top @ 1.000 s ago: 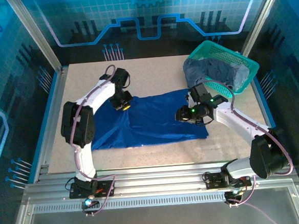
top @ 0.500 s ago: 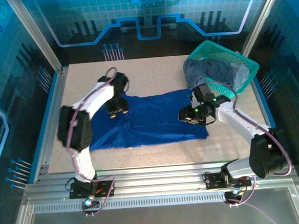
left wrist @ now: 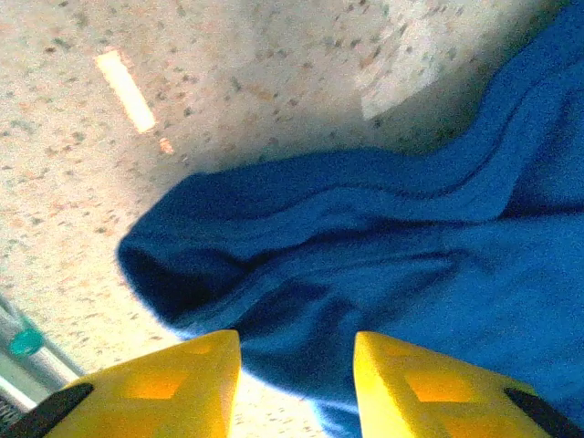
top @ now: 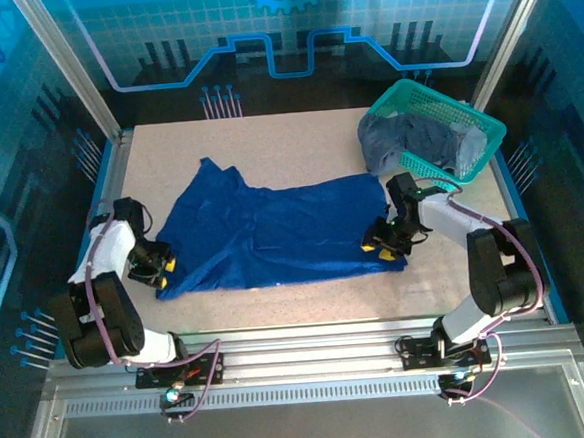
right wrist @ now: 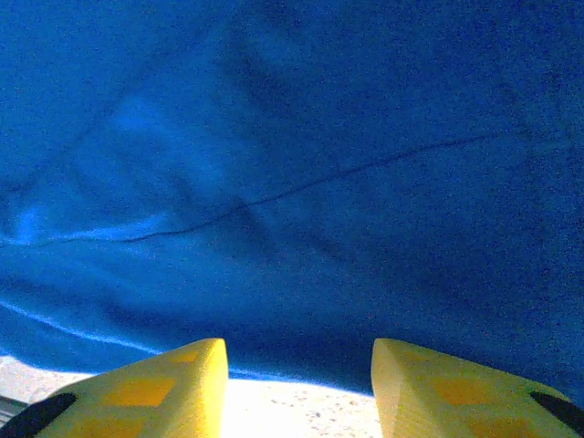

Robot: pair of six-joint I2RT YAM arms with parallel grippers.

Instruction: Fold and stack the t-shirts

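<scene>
- Hovering low over the left part of the table [top: 296,138], the left gripper [top: 162,272] is holding its yellow jaws partly apart with nothing clamped between them. In the left wrist view its fingers [left wrist: 173,388] are pointing at a rumpled corner of blue cloth lying just ahead on the speckled top.
- Across the middle of the table the royal blue t-shirt [top: 273,235] is lying spread out and wrinkled, one flap reaching toward the far left and its near-left corner just beside the left gripper.
- At the shirt's near-right corner the right gripper [top: 379,250] is sitting low, jaws partly apart and gripping nothing. In the right wrist view the hem is running just ahead of its fingers [right wrist: 146,388].
- At the far right corner a teal mesh basket [top: 454,103] is holding bunched grey-blue t-shirts [top: 407,141], which are spilling over its near-left rim.
</scene>
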